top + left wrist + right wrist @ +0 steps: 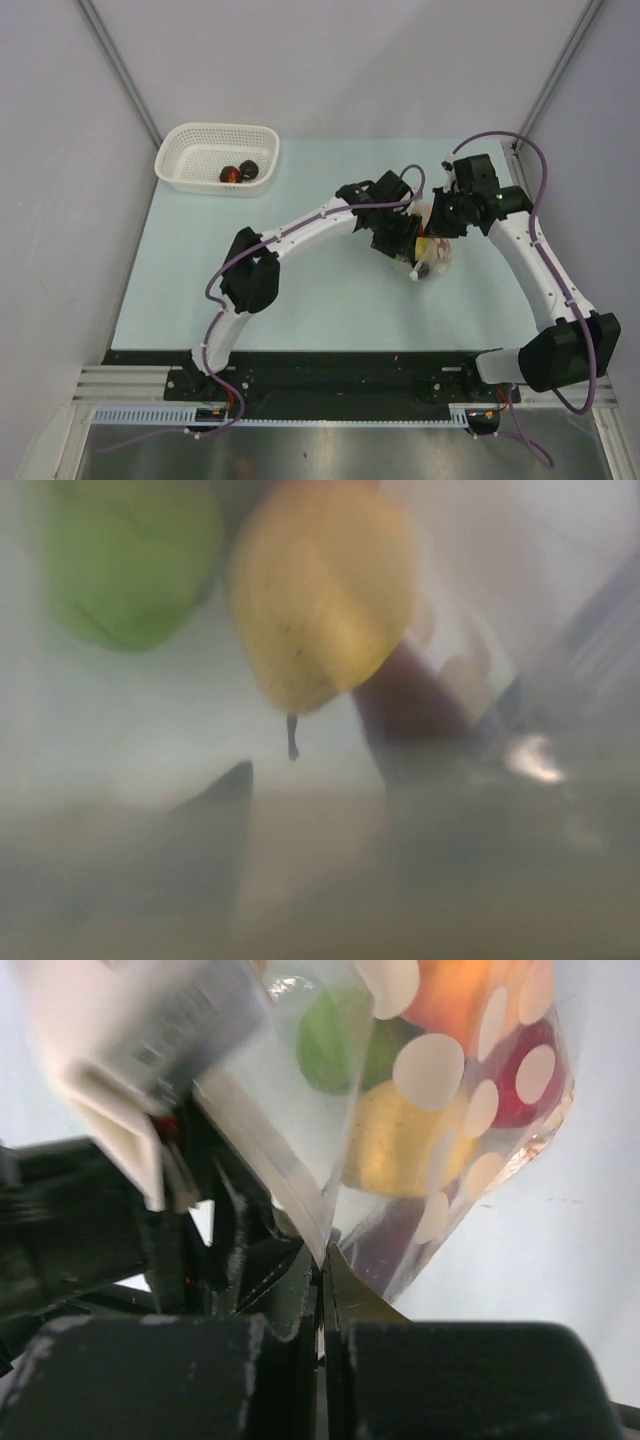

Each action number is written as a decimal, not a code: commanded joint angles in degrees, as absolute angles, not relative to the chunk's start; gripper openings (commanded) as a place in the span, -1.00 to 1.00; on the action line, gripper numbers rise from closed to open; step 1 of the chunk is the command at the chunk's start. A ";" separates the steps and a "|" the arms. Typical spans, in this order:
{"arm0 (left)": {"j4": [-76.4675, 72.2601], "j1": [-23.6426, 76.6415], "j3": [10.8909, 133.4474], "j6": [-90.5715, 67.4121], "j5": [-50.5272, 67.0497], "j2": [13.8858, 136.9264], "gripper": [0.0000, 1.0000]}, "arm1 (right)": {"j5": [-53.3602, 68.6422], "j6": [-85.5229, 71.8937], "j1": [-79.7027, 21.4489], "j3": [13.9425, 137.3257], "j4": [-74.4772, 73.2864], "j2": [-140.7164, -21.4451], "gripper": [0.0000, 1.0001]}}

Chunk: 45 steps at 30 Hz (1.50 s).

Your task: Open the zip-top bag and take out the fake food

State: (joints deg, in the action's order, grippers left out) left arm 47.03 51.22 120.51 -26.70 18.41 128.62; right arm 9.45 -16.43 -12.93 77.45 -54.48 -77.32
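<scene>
The zip-top bag, fake food inside, is right of centre above the table; the basket stands back left.

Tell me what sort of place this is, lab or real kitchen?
Likely a robot lab test cell: plain grey panel walls enclose a pale green table, two white-and-black robot arms are bolted at its near edge, and toy food sits in a white mesh plastic basket.
</scene>
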 commanded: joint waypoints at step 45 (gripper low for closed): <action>15.92 53.26 92.64 -63.89 38.05 119.00 0.42 | 3.78 -36.12 -21.62 68.38 -49.31 -72.33 -1.00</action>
